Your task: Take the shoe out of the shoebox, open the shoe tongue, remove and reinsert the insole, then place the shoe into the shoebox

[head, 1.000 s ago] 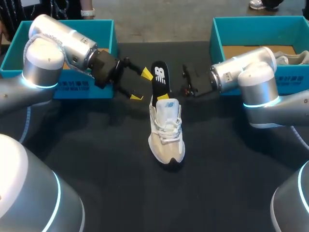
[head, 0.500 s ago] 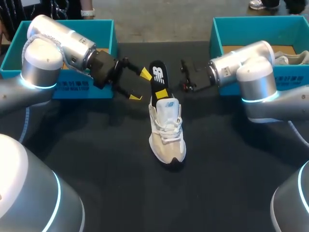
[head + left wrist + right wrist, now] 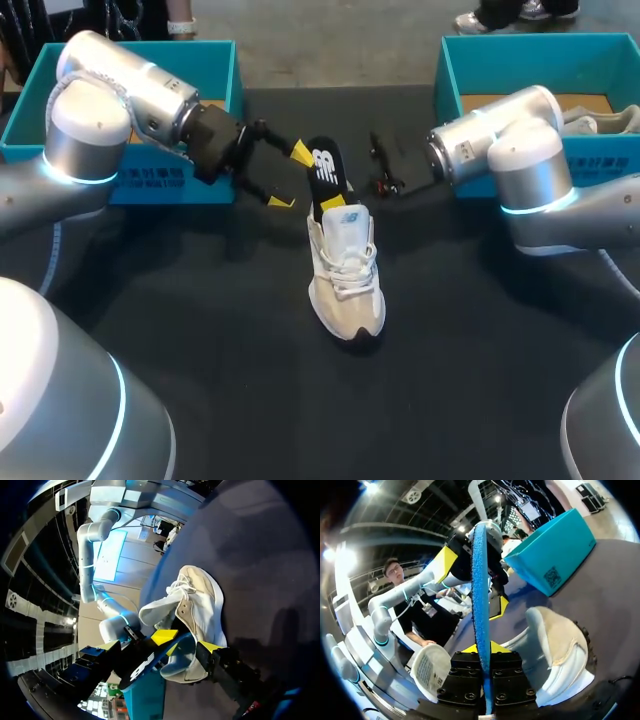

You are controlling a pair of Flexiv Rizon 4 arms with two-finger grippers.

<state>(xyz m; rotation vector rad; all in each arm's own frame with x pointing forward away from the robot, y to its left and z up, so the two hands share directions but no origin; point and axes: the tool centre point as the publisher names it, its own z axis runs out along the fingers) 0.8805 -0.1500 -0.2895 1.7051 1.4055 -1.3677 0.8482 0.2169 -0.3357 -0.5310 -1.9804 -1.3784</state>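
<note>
Table [image 3: 460,330], dark cloth. White-and-beige sneaker [image 3: 345,275] stands upright on its sole near the middle, toe toward the camera, well apart from both teal shoeboxes: left shoebox [image 3: 190,48], right shoebox [image 3: 447,80]. The right one has another shoe in it.

Black insole [image 3: 325,170] stands on end. Its lower part is down in the shoe opening behind the white tongue [image 3: 348,222], and its upper part rises clear of the collar.

Right gripper [image 3: 485,652]: fingers pinched on the insole. The right wrist view shows the insole edge-on, running straight up between them.

Left gripper [image 3: 290,177]: fingers spread wide, nothing held. It hangs just beside the insole at the heel end, not touching the shoe as far as I can tell.

Judgement: insole step, partway.

Risks:
- Nothing pins the shoe. Any push or pull on the insole could tip it or skid it across the cloth.
- The insole is thin and bendy. Driven down at an angle, it could buckle or catch under the tongue.
- A pinch this narrow could let it twist or slip.
- The two grippers are close together at the heel, so contact between them is possible.
</note>
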